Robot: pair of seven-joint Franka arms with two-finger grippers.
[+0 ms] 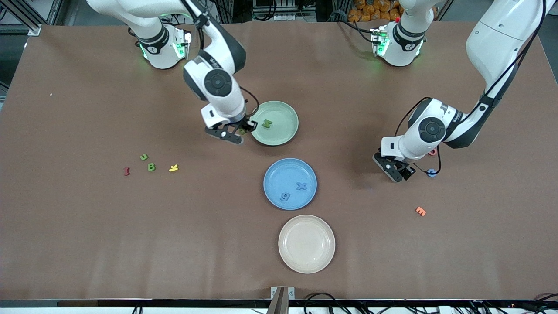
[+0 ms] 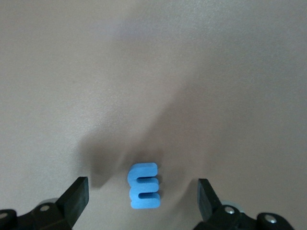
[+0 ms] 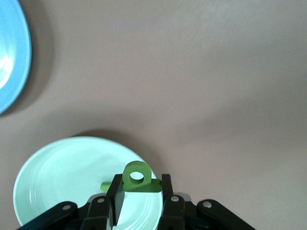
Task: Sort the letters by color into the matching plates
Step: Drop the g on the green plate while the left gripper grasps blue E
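My right gripper [image 1: 237, 132] is shut on a green letter with a round hole [image 3: 137, 178], holding it over the rim of the pale green plate [image 1: 284, 132] at the right arm's end. That plate [image 3: 62, 177] holds one green letter [image 1: 267, 124]. The blue plate [image 1: 279, 174] holds a blue x [image 1: 301, 186] and a blue g [image 1: 285, 197]. My left gripper [image 1: 396, 171] is open, low over the table, with a blue E [image 2: 144, 186] lying between its fingers [image 2: 76, 194], untouched. Two green letters [image 1: 144, 156] [image 1: 151, 166] lie toward the right arm's end.
A cream plate [image 1: 306, 243] sits nearer the camera than the blue plate. A red letter [image 1: 127, 171] and a yellow letter [image 1: 173, 168] lie by the green ones. An orange letter [image 1: 420, 211], a small blue piece [image 1: 431, 173] and a pink piece [image 1: 432, 151] lie near the left gripper.
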